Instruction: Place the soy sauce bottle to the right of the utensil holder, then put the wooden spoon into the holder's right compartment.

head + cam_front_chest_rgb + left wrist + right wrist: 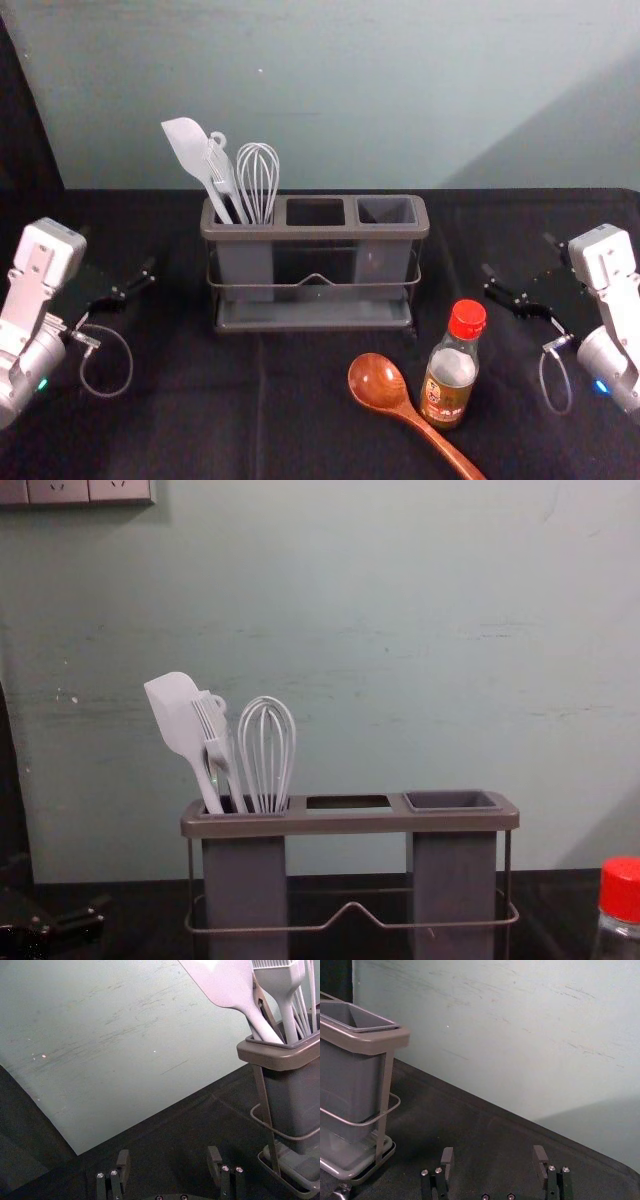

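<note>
Two widely parted jaws, with nothing gripped between them, belong to the left gripper (pixel 117 250), which is out to the left of the utensil holder (pixel 314 232). High at the left of the chest view, a socket panel (pixel 60 491) is on the wall (pixel 350 630). Next along comes the holder, upright on the dark cloth (pixel 180 410). Its left compartment (pixel 245 262) carries a pale spatula (pixel 188 148), leaning left, then a pale brush (pixel 217 748) and a wire whisk (pixel 258 178) with its loops up. After that come the middle opening (pixel 315 212) and the right compartment (pixel 382 262), open at the top.

Nearer the front, the wooden spoon (pixel 378 382) lies on the cloth, bowl toward the holder and handle slanting away to the front right. Just to the right of its bowl stands the soy sauce bottle (pixel 447 385), upright under a red cap (pixel 467 319); it is in front of the holder's right end, and I can't tell whether it touches the spoon. Farthest right is the right gripper (pixel 518 255), beyond the holder's right end, its jaws spread wide and holding nothing
</note>
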Action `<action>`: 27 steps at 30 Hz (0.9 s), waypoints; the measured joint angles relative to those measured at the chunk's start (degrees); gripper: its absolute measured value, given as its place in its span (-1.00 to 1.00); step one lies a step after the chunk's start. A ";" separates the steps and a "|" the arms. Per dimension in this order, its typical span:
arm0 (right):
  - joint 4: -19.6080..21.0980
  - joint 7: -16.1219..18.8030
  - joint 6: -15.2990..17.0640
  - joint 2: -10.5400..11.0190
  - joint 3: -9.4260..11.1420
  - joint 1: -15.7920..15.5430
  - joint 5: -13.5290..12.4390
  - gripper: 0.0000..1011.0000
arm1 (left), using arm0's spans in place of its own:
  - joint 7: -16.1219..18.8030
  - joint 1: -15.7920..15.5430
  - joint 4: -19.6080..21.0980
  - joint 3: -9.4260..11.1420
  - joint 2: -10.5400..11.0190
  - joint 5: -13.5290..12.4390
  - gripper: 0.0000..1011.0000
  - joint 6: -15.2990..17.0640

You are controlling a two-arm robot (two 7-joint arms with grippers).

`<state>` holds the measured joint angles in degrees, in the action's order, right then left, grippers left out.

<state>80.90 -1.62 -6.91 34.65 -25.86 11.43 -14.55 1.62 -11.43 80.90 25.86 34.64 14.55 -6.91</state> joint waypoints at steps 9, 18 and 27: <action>0.00 0.00 0.00 0.00 0.00 0.00 0.00 0.98 | 0.00 0.00 0.00 0.00 0.00 0.00 1.00 0.00; 0.00 0.00 0.00 0.00 0.00 0.00 0.00 0.98 | 0.00 0.00 0.00 0.00 0.00 0.00 1.00 0.00; 0.00 0.00 0.00 0.00 0.00 0.00 0.00 0.98 | 0.00 0.00 0.00 0.00 0.00 0.00 1.00 0.00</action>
<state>80.90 -1.62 -6.91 34.64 -25.86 11.43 -14.55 1.62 -11.43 80.90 25.86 34.65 14.55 -6.91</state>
